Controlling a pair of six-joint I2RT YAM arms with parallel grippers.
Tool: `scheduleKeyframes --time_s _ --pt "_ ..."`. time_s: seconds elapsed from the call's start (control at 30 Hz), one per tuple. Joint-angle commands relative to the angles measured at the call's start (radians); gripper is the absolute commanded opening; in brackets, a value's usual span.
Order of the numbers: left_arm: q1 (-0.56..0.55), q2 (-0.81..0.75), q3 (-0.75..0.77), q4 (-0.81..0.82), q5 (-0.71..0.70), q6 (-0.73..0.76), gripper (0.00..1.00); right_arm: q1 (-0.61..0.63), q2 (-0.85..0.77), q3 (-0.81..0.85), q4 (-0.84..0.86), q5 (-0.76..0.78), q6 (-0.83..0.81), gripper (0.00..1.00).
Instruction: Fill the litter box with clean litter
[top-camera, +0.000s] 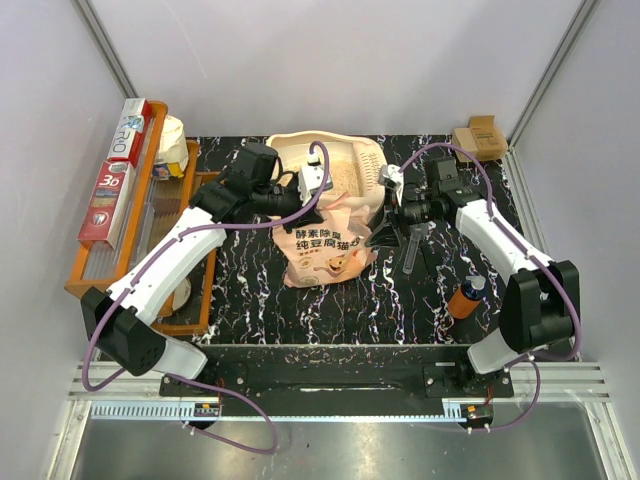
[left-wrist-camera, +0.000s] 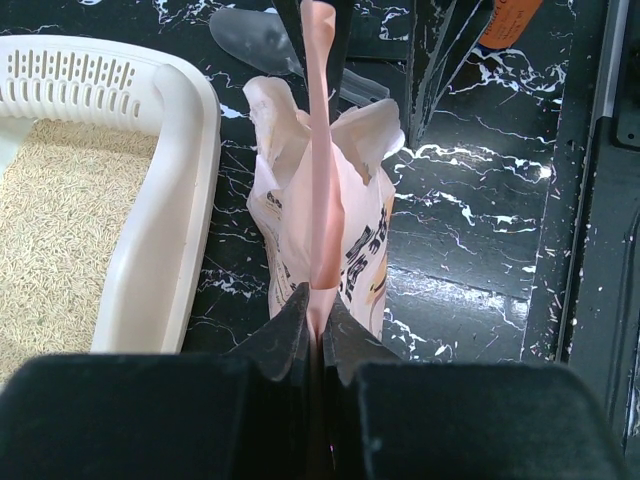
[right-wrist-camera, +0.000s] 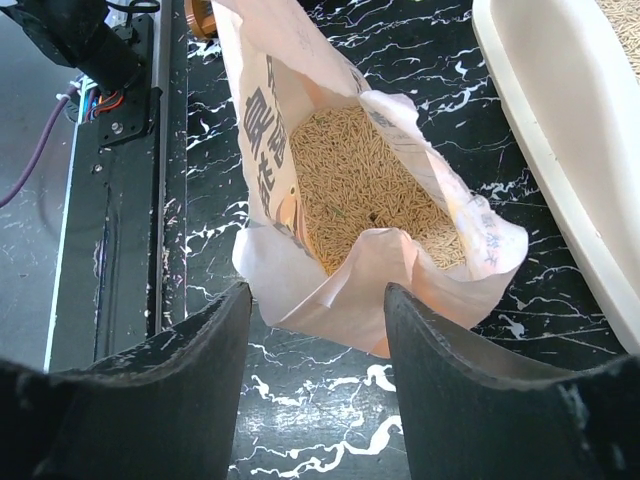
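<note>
The cream litter box (top-camera: 345, 155) sits at the back centre, and pale litter (left-wrist-camera: 60, 230) covers its floor beside its rim (left-wrist-camera: 170, 200). The pink-and-white bag (top-camera: 325, 240) stands upright in front of it, and its open mouth shows tan litter (right-wrist-camera: 365, 185) inside. My left gripper (left-wrist-camera: 318, 310) is shut on the bag's top edge (left-wrist-camera: 322, 150) and shows in the top view (top-camera: 303, 193) at the bag's left. My right gripper (right-wrist-camera: 318, 310) is open, its jaws straddling the bag's near lip (right-wrist-camera: 390, 290) without touching it. It sits at the bag's right in the top view (top-camera: 386, 232).
An orange wooden tray (top-camera: 95, 262) with foil boxes (top-camera: 115, 185) stands at the left. An orange bottle (top-camera: 465, 295) stands near the right arm. A clear scoop (left-wrist-camera: 250, 40) lies to the right of the bag. A cardboard box (top-camera: 478, 135) sits at the back right corner.
</note>
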Motion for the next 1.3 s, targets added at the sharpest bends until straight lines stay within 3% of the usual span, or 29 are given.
scheduleKeyframes --time_s 0.0,0.13,0.2,0.37,0.4,0.43,0.53,0.67,0.7,0.8,0.93,1.1,1.27 --pt "0.001 -0.006 0.061 0.085 0.045 -0.02 0.0 0.023 -0.001 0.002 0.074 -0.013 -0.018 0.6" --pt "0.0 -0.003 0.061 0.086 0.047 -0.02 0.0 0.032 -0.046 -0.082 0.273 0.03 0.107 0.55" --pt "0.0 -0.003 0.061 0.086 0.045 -0.018 0.0 0.037 -0.053 -0.116 0.361 0.044 0.175 0.45" --pt "0.001 -0.004 0.07 0.074 0.032 -0.018 0.0 0.043 -0.047 -0.113 0.371 0.052 0.19 0.17" --pt "0.006 -0.006 0.078 0.064 0.032 -0.017 0.01 0.043 -0.049 -0.113 0.374 0.055 0.195 0.15" --pt "0.008 -0.007 0.104 0.039 0.042 -0.018 0.15 0.043 -0.055 -0.115 0.381 0.058 0.203 0.14" --pt "0.009 -0.024 0.176 0.008 0.068 -0.043 0.43 0.043 -0.064 -0.122 0.394 0.075 0.218 0.1" --pt "0.029 -0.024 0.26 0.05 0.046 -0.107 0.52 0.043 -0.06 -0.128 0.395 0.084 0.221 0.09" --pt "0.035 -0.003 0.282 0.078 -0.015 -0.115 0.53 0.043 -0.058 -0.128 0.398 0.084 0.223 0.09" --pt "0.051 0.062 0.317 0.091 -0.137 -0.095 0.51 0.043 -0.056 -0.127 0.4 0.081 0.224 0.08" --pt "0.095 0.247 0.395 0.123 -0.166 -0.126 0.42 0.043 -0.061 -0.127 0.398 0.084 0.213 0.07" --pt "0.116 0.529 0.636 -0.018 -0.076 -0.078 0.4 0.043 -0.07 -0.133 0.389 0.087 0.193 0.07" --pt "0.117 0.668 0.742 -0.03 0.114 -0.064 0.39 0.043 -0.079 -0.142 0.389 0.108 0.19 0.07"
